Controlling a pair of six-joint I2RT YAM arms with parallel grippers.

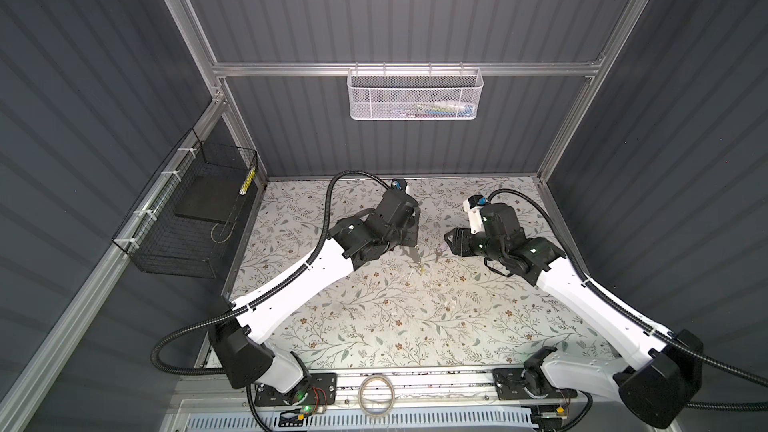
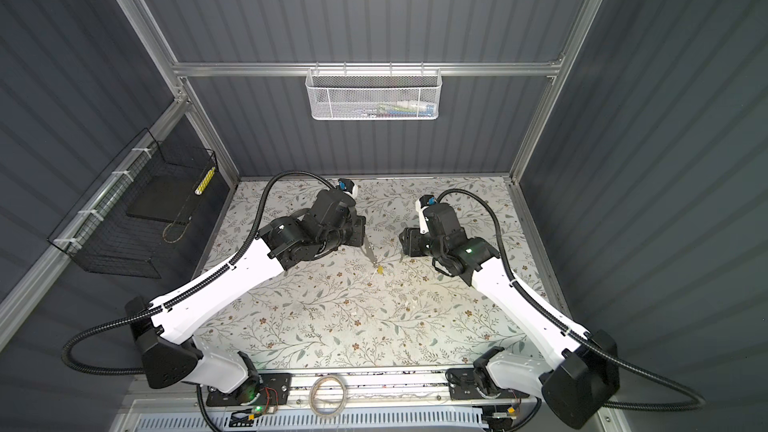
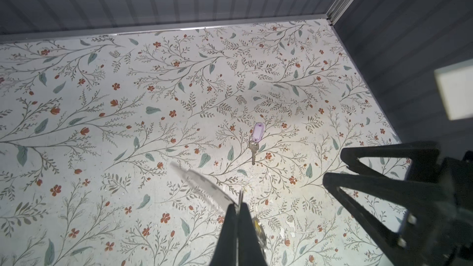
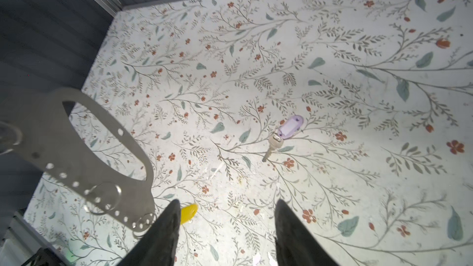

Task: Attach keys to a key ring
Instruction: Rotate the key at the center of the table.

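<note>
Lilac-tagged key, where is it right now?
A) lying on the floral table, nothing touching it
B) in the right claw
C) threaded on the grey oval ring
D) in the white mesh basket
A: the small metal key with the lilac plastic tag lies flat on the floral-print table, ahead of the open right claw, which is clear of it. The flat grey metal oval key ring is apart from it, in the shut left claw.

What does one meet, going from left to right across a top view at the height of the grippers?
Black wire basket → key ring → right gripper. The left gripper and the yellow key overlap the ring: left out.
</note>
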